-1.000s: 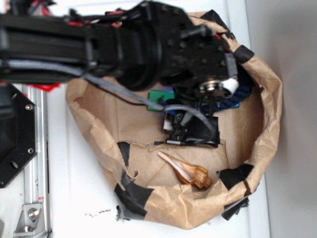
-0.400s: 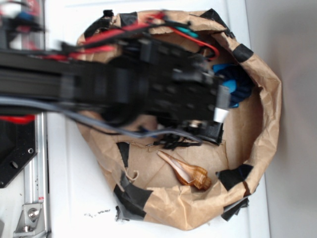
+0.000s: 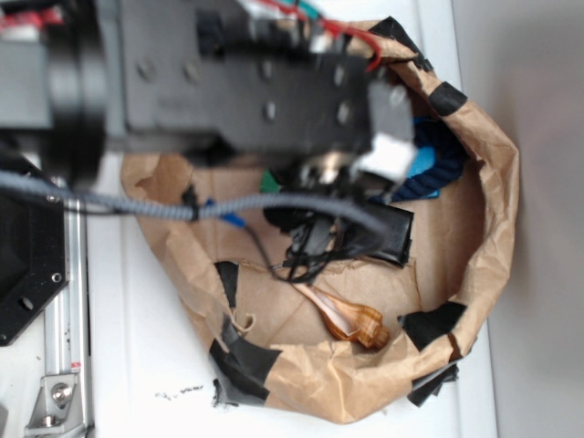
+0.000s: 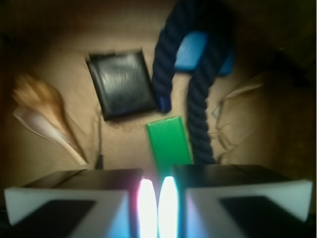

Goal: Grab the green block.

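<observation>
The gripper (image 4: 157,208) hangs over a brown paper bag (image 3: 493,228) with a rolled rim; its jaws are pressed nearly together, only a thin glowing slit between them, gripping nothing. On the bag's floor just ahead of the fingertips lies the green block (image 4: 170,144), lengthwise, its near end at the gap. A dark blue rope (image 4: 198,114) runs along the block's right side, looping over a light-blue flat piece (image 4: 193,52). Ahead and left sits a black square pouch (image 4: 124,84); far left, a brown seashell (image 4: 42,116)
</observation>
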`<state>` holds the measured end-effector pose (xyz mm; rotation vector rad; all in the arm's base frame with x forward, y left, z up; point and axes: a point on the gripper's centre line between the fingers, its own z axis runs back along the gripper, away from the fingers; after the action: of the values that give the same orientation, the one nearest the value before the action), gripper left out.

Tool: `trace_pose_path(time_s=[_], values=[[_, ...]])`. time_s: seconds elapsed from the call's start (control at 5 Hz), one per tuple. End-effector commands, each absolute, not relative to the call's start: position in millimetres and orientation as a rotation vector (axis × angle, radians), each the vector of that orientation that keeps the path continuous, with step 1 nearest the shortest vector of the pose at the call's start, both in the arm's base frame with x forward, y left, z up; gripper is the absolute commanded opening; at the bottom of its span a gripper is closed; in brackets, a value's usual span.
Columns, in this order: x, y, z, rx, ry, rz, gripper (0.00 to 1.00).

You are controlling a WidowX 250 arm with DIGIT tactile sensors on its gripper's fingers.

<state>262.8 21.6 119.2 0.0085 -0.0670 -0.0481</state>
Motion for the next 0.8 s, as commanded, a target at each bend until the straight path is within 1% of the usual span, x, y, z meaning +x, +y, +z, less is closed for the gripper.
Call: trace_pose_path(time_s=[0.0, 0.2, 0.4, 0.6], values=[[263, 40, 145, -0.038, -0.120, -0.052, 1.00], [266, 37, 103, -0.077, -0.162, -0.161, 1.00], [267, 31, 63, -0.082, -0.115, -0.209, 1.00], [272, 29, 43, -0.114, -0.087, -0.248, 1.00]])
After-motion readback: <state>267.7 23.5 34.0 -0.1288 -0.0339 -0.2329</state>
